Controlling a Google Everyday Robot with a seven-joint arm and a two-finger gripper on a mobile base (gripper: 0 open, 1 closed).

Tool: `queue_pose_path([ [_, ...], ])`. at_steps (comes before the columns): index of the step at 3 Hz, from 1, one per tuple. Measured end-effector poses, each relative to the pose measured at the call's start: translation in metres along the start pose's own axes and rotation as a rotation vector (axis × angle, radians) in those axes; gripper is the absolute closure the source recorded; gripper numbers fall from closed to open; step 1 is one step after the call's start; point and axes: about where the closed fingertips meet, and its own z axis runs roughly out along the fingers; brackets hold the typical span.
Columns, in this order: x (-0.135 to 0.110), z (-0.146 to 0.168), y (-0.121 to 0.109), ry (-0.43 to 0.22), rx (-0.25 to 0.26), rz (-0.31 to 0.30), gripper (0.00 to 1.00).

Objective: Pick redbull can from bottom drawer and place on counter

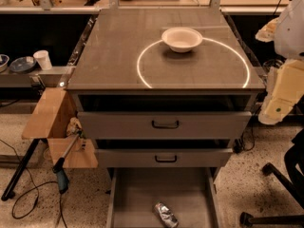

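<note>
**Can in the bottom drawer, gripper parked off to the side**

Can (166, 214) lies on its side on the floor of the bottom drawer (137, 194), at 6 o'clock in view, slightly angled, touching neither side wall. Not picked yet. Gripper (280, 99) looks to be the pale block at 3 o'clock, beside the cabinet's right flank and well apart from the can. Open or closed: open.

Risks, my read:
- Can is crinkled and lying flat, so it could roll or squirt out of a pinch that lands off-centre.
- The two upper drawers (118, 125) stand partly out above the bottom one. A reach going down or lifting out could clip their fronts or handles.
- Bowl (182, 39) sits on the counter (114, 56) at 12 o'clock on the white circle (138, 65). A careless put-down there knocks it; the middle of the ring looks safer.

Hard to see:
- Front of the bottom drawer is cut off by the lower edge.
- Its rear is in shadow under the middle drawer.
- Arm runs out of view at 3 o'clock.
- Can's print is unreadable.
</note>
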Motion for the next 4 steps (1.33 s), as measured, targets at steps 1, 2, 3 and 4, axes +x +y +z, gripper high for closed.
queue_pose_path([
  [1, 0.0, 0.0, 0.0, 0.0, 0.0, 0.0, 0.0],
  [2, 0.0, 0.0, 0.0, 0.0, 0.0, 0.0, 0.14],
  [3, 0.0, 0.0, 0.0, 0.0, 0.0, 0.0, 0.38],
  [4, 0.0, 0.0, 0.0, 0.0, 0.0, 0.0, 0.61],
])
